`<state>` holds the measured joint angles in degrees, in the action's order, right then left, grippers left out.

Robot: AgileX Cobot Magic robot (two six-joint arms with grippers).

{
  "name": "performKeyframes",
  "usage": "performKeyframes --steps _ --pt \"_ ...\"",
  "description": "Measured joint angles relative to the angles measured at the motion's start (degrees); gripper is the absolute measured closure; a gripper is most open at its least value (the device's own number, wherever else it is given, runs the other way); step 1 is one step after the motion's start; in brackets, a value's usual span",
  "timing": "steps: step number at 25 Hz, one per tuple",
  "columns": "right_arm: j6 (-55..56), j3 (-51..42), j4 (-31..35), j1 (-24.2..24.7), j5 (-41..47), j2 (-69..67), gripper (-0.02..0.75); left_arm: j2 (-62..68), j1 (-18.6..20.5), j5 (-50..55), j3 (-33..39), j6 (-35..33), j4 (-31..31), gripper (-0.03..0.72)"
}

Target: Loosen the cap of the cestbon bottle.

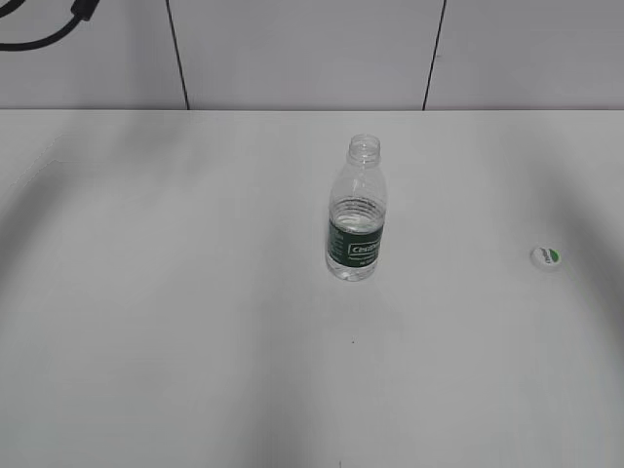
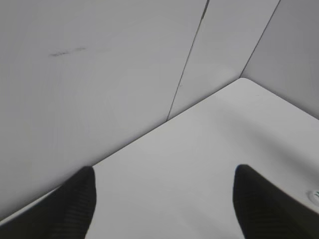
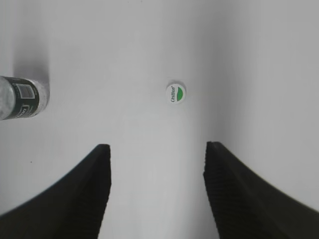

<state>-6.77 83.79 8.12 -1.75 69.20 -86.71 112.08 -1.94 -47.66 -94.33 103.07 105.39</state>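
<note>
Cestbon bottle point(image 1: 356, 219) stands upright on the white table point(image 1: 175, 322), a little right of centre in the exterior view. Neck is open: threads bare, no cap on it. The cap point(image 1: 547, 256) lies flat on the table at roughly 3 o'clock from the bottle, well apart from it, green mark facing up.

Judgement on progress: the cap is not merely loosened but fully off, so the task's aim appears met or exceeded. Nothing further seems left unless the cap is to go back on.

Right pincer point(image 3: 157, 191): jaws spread wide, nothing between them, nothing touched. In the right wrist view the cap point(image 3: 176, 92) sits at about 12 o'clock ahead of the gap, clear of both fingertips; the bottle point(image 3: 22, 98) shows at about 10 o'clock, at the left edge.

Left pincer point(image 2: 164, 204): jaws likewise wide apart, empty, over bare table near the back wall point(image 2: 99, 74). Neither arm is visible in the exterior view.
</note>
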Motion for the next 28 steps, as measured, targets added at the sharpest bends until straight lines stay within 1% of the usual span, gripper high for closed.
performKeyframes --steps 2,7,10,16,20,24,28 --pt "0.97 -3.17 0.0 0.0 0.0 4.69 0.279 0.0 0.53 -1.38 0.0 0.04 0.07 0.181" --pt "2.19 -15.83 0.59 0.0 0.13 18.47 0.279 0.0 0.88 -1.81 0.0 0.21 0.07 0.181" --pt "2.24 -21.86 0.79 0.0 0.4 27.86 0.279 0.0 0.88 -2.54 0.0 0.2 0.07 0.181" --pt "2.39 -29.31 0.34 0.0 0.59 47.49 0.279 0.0 0.88 -4.2 0.0 0.2 0.12 0.181" --pt "2.31 -34.38 -2.14 0.0 0.47 59.46 0.279 0.0 0.88 -4.55 0.0 0.2 0.12 0.181" --pt "1.91 -41.81 -6.85 0.0 -3.58 70.4 0.279 0.0 0.88 -4.88 0.0 0.2 0.12 0.185" --pt "1.47 -51.28 -8.12 0.0 -9.4 79.08 0.279 0.0 0.88 -4.93 0.0 0.2 0.12 0.189"
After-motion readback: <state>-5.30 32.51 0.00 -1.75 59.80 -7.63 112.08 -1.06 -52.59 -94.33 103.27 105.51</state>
